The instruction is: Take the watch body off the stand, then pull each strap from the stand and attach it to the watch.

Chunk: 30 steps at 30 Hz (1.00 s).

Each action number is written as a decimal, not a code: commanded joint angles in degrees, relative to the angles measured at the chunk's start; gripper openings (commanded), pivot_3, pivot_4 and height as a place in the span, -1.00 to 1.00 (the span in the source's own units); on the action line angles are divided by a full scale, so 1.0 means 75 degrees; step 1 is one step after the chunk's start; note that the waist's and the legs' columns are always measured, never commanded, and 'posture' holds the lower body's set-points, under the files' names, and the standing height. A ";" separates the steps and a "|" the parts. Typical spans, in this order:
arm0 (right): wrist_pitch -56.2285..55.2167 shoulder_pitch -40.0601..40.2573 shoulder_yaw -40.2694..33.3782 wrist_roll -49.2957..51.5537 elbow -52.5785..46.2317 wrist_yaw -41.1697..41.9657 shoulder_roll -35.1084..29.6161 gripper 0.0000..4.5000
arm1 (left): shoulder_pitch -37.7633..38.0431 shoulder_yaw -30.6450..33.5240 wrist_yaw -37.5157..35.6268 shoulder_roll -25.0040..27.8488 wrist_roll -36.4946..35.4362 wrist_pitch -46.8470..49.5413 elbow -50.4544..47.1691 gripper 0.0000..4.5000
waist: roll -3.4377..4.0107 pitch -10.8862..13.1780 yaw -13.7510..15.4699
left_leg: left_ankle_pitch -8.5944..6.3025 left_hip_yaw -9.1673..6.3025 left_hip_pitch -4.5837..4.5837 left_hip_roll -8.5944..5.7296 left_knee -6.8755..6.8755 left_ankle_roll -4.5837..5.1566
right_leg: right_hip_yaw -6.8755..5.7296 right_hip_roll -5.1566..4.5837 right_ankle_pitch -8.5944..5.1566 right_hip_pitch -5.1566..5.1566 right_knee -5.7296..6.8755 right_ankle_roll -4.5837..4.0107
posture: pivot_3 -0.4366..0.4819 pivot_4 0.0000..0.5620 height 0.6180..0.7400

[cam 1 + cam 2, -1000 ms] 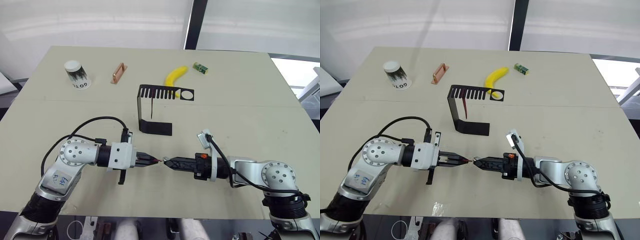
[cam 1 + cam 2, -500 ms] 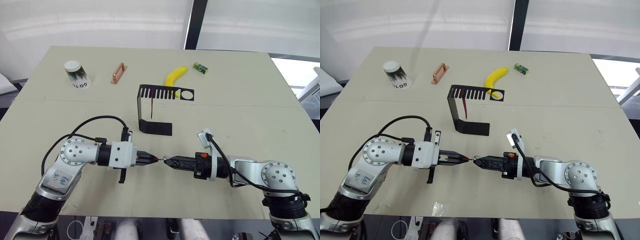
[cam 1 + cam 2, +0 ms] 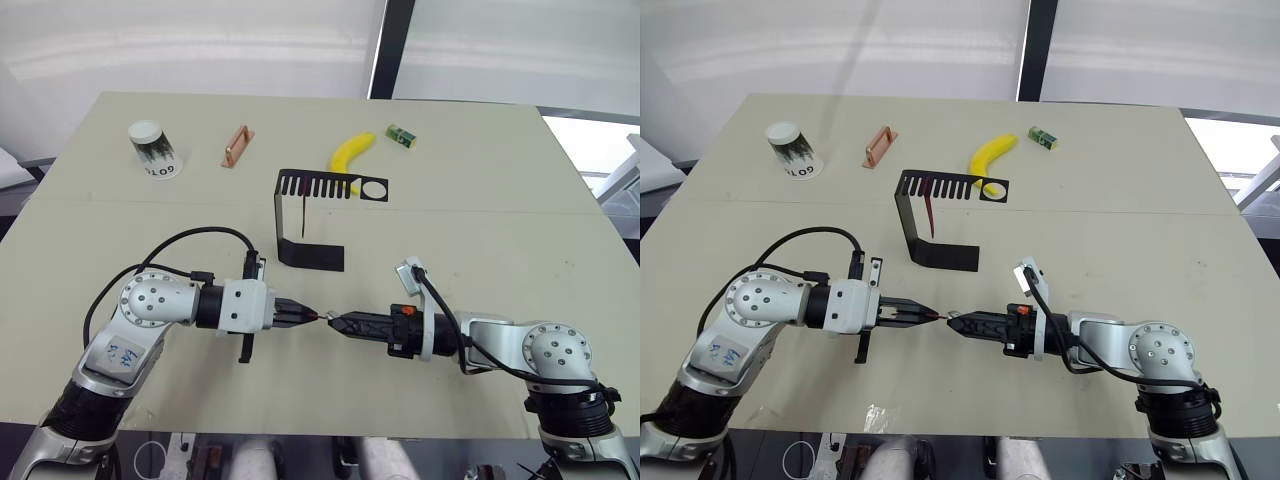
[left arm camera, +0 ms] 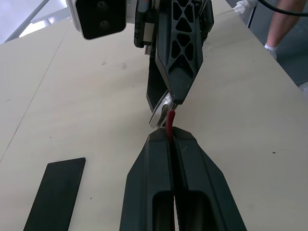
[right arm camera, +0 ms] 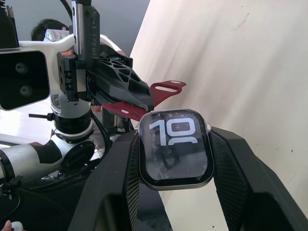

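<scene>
The watch body (image 5: pixel 175 149), a dark rounded square with a lit screen, sits clamped between the fingers of my right gripper (image 3: pixel 335 323). My left gripper (image 3: pixel 312 317) is shut on a maroon strap (image 4: pixel 170 118), whose end meets the edge of the watch body (image 4: pixel 159 111) above the table's near middle. In the right wrist view the strap (image 5: pixel 161 92) fans out behind the watch. The black stand (image 3: pixel 310 218) stands behind both grippers, with a second maroon strap (image 3: pixel 929 213) hanging from its slotted top arm.
Along the far side of the table (image 3: pixel 520 200) lie a paper cup (image 3: pixel 152 149), a copper-coloured block (image 3: pixel 236 146), a banana (image 3: pixel 350 152) and a small green box (image 3: pixel 401 135). A person's leg (image 4: pixel 284 24) shows beyond the table edge in the left wrist view.
My left gripper has crept a little to the right, bringing the strap's end up against the watch body. The right gripper has held still.
</scene>
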 commanded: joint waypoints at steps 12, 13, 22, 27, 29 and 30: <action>-0.0056 0.0064 0.0078 0.0175 -0.0248 -0.0055 -0.0004 -0.29 | -0.0128 -0.0113 0.0124 -0.0130 -0.0092 0.0272 -0.0574 -1.00 | 0.0000 0.0000 0.0002 | 0.0000 0.0000 0.0000 0.0000 -0.0001 0.0000 | 0.0000 0.0000 0.0000 0.0000 -0.0001 0.0000 | -0.05 -0.47 0.82; -0.0059 0.0073 0.0085 0.0179 -0.0258 -0.0062 0.0004 -0.29 | -0.0146 -0.0149 0.0128 -0.0139 -0.0058 0.0299 -0.0600 -1.00 | 0.0000 0.0000 0.0002 | 0.0000 0.0000 -0.0001 0.0000 0.0000 0.0000 | 0.0000 0.0000 0.0000 0.0000 -0.0002 0.0000 | -0.05 -0.47 0.82; -0.0100 0.0089 0.0112 0.0261 -0.0294 -0.0146 -0.0007 -0.29 | -0.0172 -0.0288 0.0125 -0.0065 0.0095 0.0373 -0.0593 -1.00 | 0.0000 0.0000 0.0001 | 0.0000 0.0000 -0.0001 0.0000 0.0000 -0.0001 | 0.0000 0.0000 0.0000 0.0000 -0.0001 0.0000 | -0.05 -0.47 0.82; -0.0106 0.0125 0.0097 0.0312 -0.0308 -0.0184 -0.0042 -0.29 | -0.0099 0.0035 0.0098 0.0060 0.0038 0.0143 -0.0313 -1.00 | 0.0000 0.0000 -0.0001 | 0.0000 0.0000 -0.0001 0.0000 0.0000 0.0000 | 0.0000 0.0000 0.0000 0.0000 -0.0002 0.0001 | -0.05 -0.47 0.82; -0.0105 0.0133 0.0091 0.0330 -0.0306 -0.0190 -0.0064 -0.29 | -0.0001 0.0152 -0.0028 0.0187 -0.0025 -0.0019 -0.0251 -1.00 | 0.0000 0.0000 -0.0005 | 0.0000 0.0000 -0.0001 0.0001 0.0000 0.0000 | 0.0000 0.0001 0.0000 0.0000 -0.0002 0.0001 | -0.05 -0.47 0.82; -0.0107 0.0136 0.0091 0.0337 -0.0305 -0.0193 -0.0072 -0.29 | 0.0028 0.0182 -0.0053 0.0225 -0.0050 -0.0066 -0.0234 -1.00 | 0.0000 0.0000 -0.0003 | 0.0000 0.0000 0.0000 0.0001 -0.0001 0.0000 | 0.0000 0.0001 0.0000 0.0000 -0.0002 0.0000 | -0.05 -0.47 0.82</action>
